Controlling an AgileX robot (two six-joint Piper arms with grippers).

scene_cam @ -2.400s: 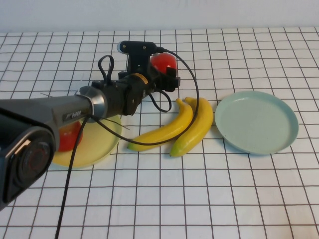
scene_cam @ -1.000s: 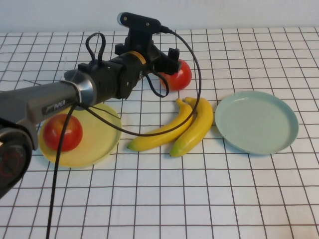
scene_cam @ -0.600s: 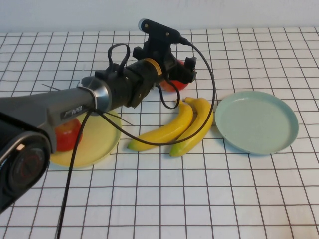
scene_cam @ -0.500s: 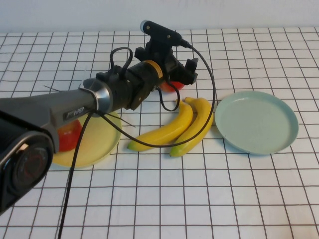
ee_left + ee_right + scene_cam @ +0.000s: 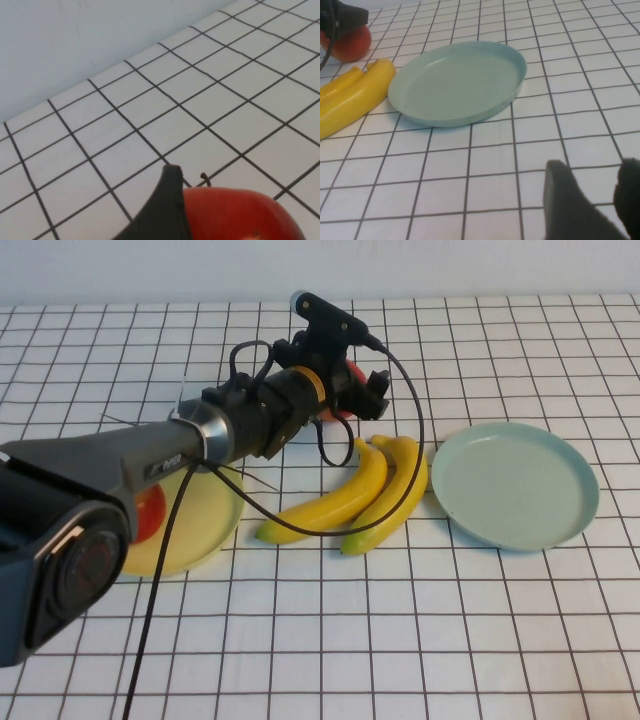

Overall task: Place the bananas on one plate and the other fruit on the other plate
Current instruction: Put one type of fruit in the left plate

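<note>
My left gripper (image 5: 352, 395) is open, with its jaws on either side of a red apple (image 5: 346, 378) that rests on the table behind the bananas. In the left wrist view one finger (image 5: 167, 210) touches the apple's (image 5: 235, 215) side. The second red apple (image 5: 150, 510) lies on the yellow plate (image 5: 215, 530), mostly hidden by my left arm. Two yellow bananas (image 5: 335, 502) (image 5: 395, 498) lie side by side on the table between the plates. The pale blue-green plate (image 5: 515, 483) is empty at the right. My right gripper (image 5: 595, 195) is open and empty, low over the table in front of that plate (image 5: 460, 82).
A white checked cloth covers the table, with a pale wall (image 5: 75, 40) behind it. My left arm and its black cable (image 5: 410, 440) stretch over the yellow plate and loop above the bananas. The right wrist view also shows the bananas (image 5: 355, 97) and the apple (image 5: 350, 42).
My left gripper swung right from beside the apple and rose slightly. The apple shifted right early on. Bananas and plates have not moved.
</note>
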